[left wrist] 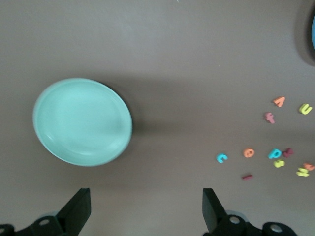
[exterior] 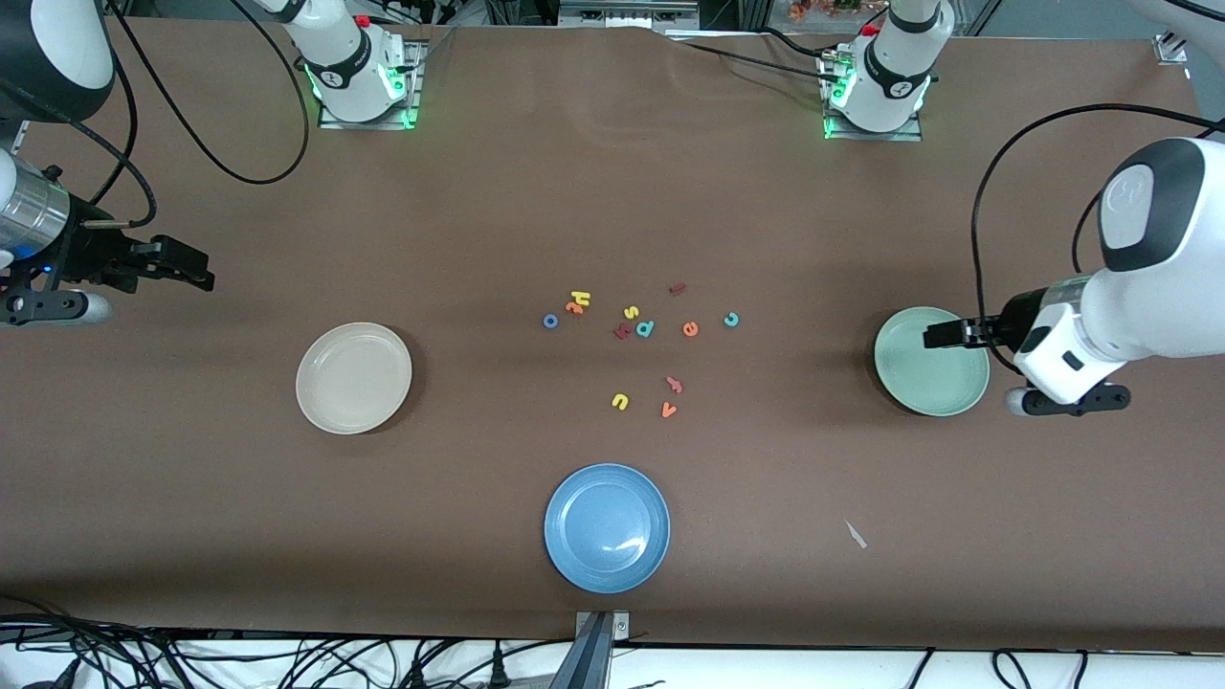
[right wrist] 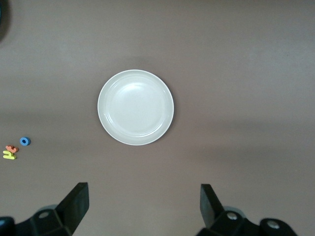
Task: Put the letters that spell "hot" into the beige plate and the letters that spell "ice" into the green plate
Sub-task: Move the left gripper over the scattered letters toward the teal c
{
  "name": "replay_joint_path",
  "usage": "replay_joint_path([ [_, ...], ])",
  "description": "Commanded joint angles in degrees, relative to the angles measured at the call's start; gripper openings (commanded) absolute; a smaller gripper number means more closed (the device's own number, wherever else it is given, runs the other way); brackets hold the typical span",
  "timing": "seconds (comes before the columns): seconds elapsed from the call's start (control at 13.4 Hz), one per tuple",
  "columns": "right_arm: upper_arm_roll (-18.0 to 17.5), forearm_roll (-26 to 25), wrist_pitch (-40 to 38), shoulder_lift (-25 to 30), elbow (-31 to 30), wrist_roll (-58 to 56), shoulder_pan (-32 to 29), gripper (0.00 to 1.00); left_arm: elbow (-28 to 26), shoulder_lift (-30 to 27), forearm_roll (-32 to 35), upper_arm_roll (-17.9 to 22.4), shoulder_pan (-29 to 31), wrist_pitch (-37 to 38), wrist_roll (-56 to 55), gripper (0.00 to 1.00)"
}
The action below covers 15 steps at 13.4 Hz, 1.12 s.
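All three plates lie empty and both grippers, left gripper (exterior: 933,335) and right gripper (exterior: 196,271), hang with fingers spread wide, holding nothing; start with the blue o (exterior: 550,321), outermost of the cluster toward the beige plate (exterior: 353,377), pinching across its ring.

We can read only the loose foam letters on the table (exterior: 478,191) themselves: a yellow h (exterior: 580,298), blue o (exterior: 550,321), yellow s (exterior: 630,312), orange e (exterior: 690,329), teal c (exterior: 731,320), yellow u (exterior: 620,402)

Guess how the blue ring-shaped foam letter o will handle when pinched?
The blue ring-shaped foam letter o lies flat, so it likely won't roll. It is tiny next to the round beige plate, so probably very light and prone to skidding. Foam should squash rather than break.
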<state>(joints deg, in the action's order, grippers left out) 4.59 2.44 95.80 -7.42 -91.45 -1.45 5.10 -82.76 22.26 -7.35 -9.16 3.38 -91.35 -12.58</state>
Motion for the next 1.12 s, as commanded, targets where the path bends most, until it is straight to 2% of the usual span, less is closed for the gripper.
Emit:
replay_joint_path([
  [0.0,-0.10,0.02,3.68,5.30,-7.06,0.75,-0.01,1.00,-2.84,-0.73,-1.17,-0.59,-4.15,-0.41,-7.17,1.00],
  [0.15,-0.10,0.02,3.60,5.40,-6.90,0.75,0.08,1.00,-5.90,-0.81,-0.91,-0.59,-7.50,-2.33,-11.92,1.00],
  [0.3,-0.10,0.02,3.69,5.22,-6.64,0.75,0.08,1.00,-10.65,-1.16,-0.82,-0.51,-10.75,-7.24,-17.79,0.92],
  [0.52,-0.10,-0.06,3.69,4.79,-5.76,0.75,0.08,1.00,-16.62,-0.90,-0.73,-0.51,-14.18,-13.84,-24.92,0.92],
  [0.75,-0.10,-0.15,3.78,4.78,-5.41,0.75,0.35,1.00,-24.09,-0.90,1.28,-0.59,-17.00,-24.80,-33.70,0.93],
  [1.05,-0.45,-0.42,3.69,3.82,-3.14,0.66,0.43,1.00,-31.05,-0.03,1.29,-0.68,-19.46,-37.64,-42.68,0.94],
])
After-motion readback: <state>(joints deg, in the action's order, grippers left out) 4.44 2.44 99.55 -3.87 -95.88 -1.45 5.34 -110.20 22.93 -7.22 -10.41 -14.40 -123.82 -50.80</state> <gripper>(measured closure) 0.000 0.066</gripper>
